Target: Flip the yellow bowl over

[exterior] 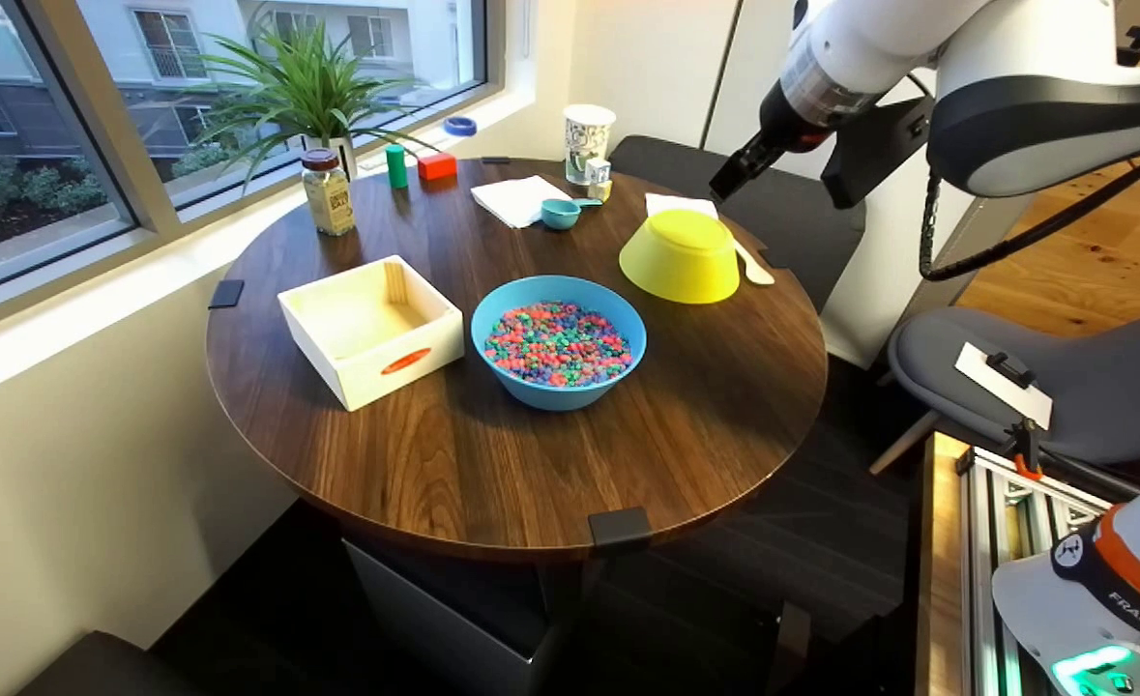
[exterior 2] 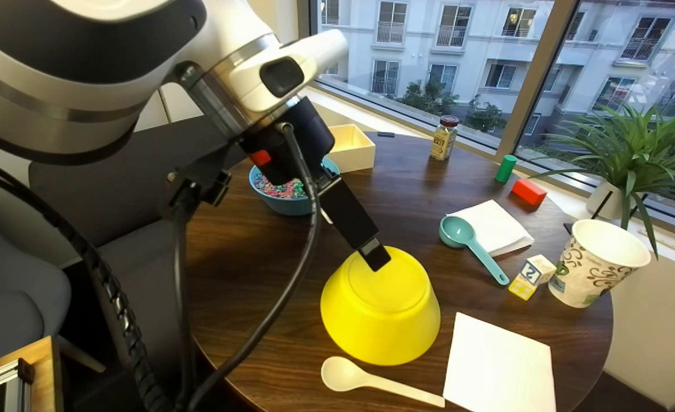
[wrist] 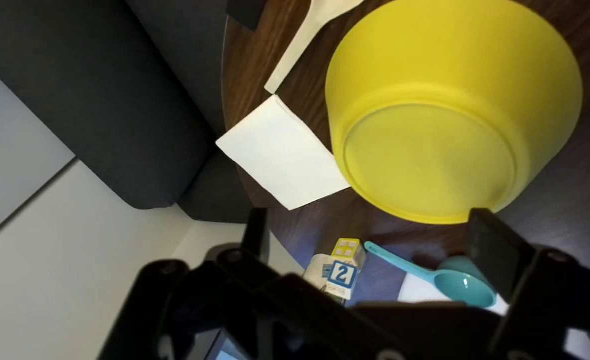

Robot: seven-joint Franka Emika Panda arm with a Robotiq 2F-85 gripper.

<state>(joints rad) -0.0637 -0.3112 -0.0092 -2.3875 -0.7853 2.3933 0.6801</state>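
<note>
The yellow bowl (exterior: 678, 256) stands upside down on the round wooden table, its flat base facing up, in both exterior views (exterior 2: 380, 332). In the wrist view the yellow bowl (wrist: 455, 65) fills the upper right, with its base toward the camera. My gripper (wrist: 368, 215) is open, its two fingers wide apart with nothing between them. In an exterior view the gripper (exterior: 721, 184) hangs above the bowl, apart from it. In an exterior view the gripper's fingertip (exterior 2: 376, 257) overlaps the bowl's base. The inside of the bowl is hidden.
A blue bowl (exterior: 560, 382) of colourful bits and a wooden box (exterior: 405, 372) stand nearby. A pale spoon (exterior 2: 383, 389) and white napkin (exterior 2: 500, 363) lie close to the yellow bowl. A teal scoop (exterior 2: 474, 246), letter blocks (exterior 2: 532, 274) and a paper cup (exterior 2: 592, 269) stand beyond.
</note>
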